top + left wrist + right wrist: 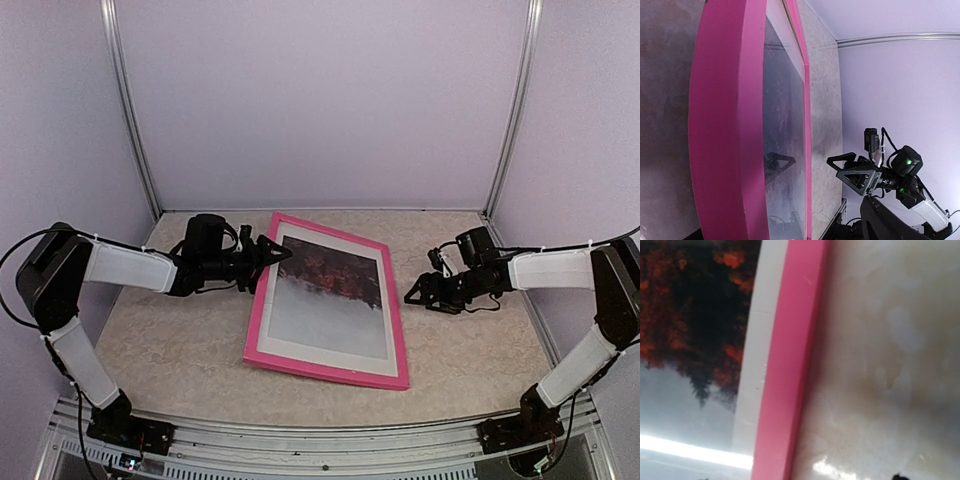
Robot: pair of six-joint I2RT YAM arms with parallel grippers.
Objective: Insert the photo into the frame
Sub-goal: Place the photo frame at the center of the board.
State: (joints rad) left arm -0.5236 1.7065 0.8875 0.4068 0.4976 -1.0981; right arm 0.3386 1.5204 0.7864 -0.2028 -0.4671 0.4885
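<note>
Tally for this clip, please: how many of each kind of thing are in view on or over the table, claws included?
frame: 1
photo: 1
claws: 2, the left claw and the right claw
Total: 4

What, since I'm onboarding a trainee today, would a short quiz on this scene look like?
1. True or false: the photo lies face up inside the frame.
2. The left gripper is at the frame's: A left edge; B near edge; C right edge.
3. What does the right gripper hold?
Key: 1 true; 2 A; 3 nothing, it is open beside the frame.
</note>
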